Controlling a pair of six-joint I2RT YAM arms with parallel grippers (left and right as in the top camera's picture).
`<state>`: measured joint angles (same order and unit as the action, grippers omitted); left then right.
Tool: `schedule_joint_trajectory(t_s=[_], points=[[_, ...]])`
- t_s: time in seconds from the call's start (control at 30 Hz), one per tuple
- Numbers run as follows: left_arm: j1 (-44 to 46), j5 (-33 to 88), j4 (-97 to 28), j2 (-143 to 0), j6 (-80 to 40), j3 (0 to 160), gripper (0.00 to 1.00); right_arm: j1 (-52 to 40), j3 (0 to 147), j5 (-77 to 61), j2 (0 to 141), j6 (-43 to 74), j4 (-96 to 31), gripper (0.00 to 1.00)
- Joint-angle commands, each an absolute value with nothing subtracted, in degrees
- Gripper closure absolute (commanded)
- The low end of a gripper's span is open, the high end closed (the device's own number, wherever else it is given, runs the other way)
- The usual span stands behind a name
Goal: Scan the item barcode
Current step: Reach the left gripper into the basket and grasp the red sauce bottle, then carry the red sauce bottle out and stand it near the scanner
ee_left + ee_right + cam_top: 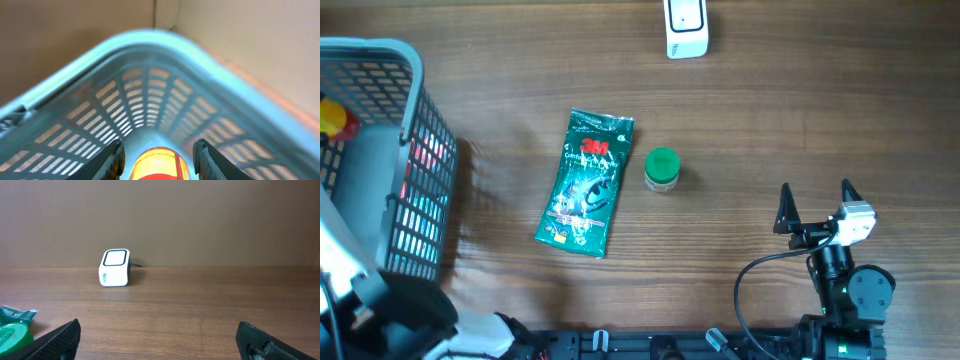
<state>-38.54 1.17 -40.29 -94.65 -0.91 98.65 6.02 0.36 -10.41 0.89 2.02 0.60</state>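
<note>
Two grippers, one scanner, one basket and three items, counting as I go. Left gripper (159,145) is up above the basket (150,42), and only its own wrist camera shows what it is doing. The jaws are partway closed, with the yellow-and-red item (157,164) sitting between the two fingers (116,159). A thin sliver of gap seems to show on each side, so I cannot tell whether it actually has hold. From overhead that same item is just a yellow-and-red spot at the left edge of the frame, above the basket, with the rest out of frame. Right gripper (815,203) sits at the near right of the table (770,110), jaws spread wide, nothing between them. One green packet (587,182) lies flat mid-table. One green-capped jar (662,170) stands just beside the packet's right edge, not touching it. One white scanner (686,27) sits at the far edge, well apart from the basket. Right wrist view gives me the scanner's front window almost face-on, which overhead does not. It catches only a corner of the packet and the jar's cap at lower left.
</note>
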Motion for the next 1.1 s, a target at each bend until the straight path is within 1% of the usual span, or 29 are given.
schedule_joint_trajectory(t_s=[0.0, 0.1, 0.23, 0.43, 0.6, 0.73, 0.9, 1.07], points=[[-37.52, 9.23, -38.98, -86.85, -3.14, 99.00, 0.56, 5.80, 0.32, -9.85, 0.54, 1.50, 0.75, 0.00], [-34.74, 10.50, -37.87, -81.03, -6.28, 99.00, 0.56, 5.78, 0.30, -9.85, 0.54, 1.52, 0.75, 0.00], [-28.08, 12.23, -37.19, -75.29, -6.52, 99.00, 0.56, 5.78, 0.32, -9.85, 0.54, 1.48, 0.75, 0.00], [-12.49, 12.19, -37.95, -73.41, -6.50, 99.00, 0.56, 5.80, 0.32, -9.85, 0.54, 1.50, 0.75, 0.00], [2.48, 12.16, -39.20, -75.92, -6.48, 99.00, 0.56, 5.80, 0.30, -9.85, 0.54, 1.50, 0.75, 0.00], [11.60, 11.92, -39.66, -78.72, -6.46, 99.00, 0.56, 5.80, 0.32, -9.87, 0.54, 1.50, 0.75, 0.00], [22.59, 7.38, -39.62, -85.01, -6.48, 99.00, 0.56, 5.80, 0.32, -9.85, 0.54, 1.50, 0.75, 0.00], [30.61, 6.92, -36.18, -92.51, -6.48, 99.00, 0.56, 5.78, 0.30, -9.87, 0.54, 1.50, 0.75, 0.00]])
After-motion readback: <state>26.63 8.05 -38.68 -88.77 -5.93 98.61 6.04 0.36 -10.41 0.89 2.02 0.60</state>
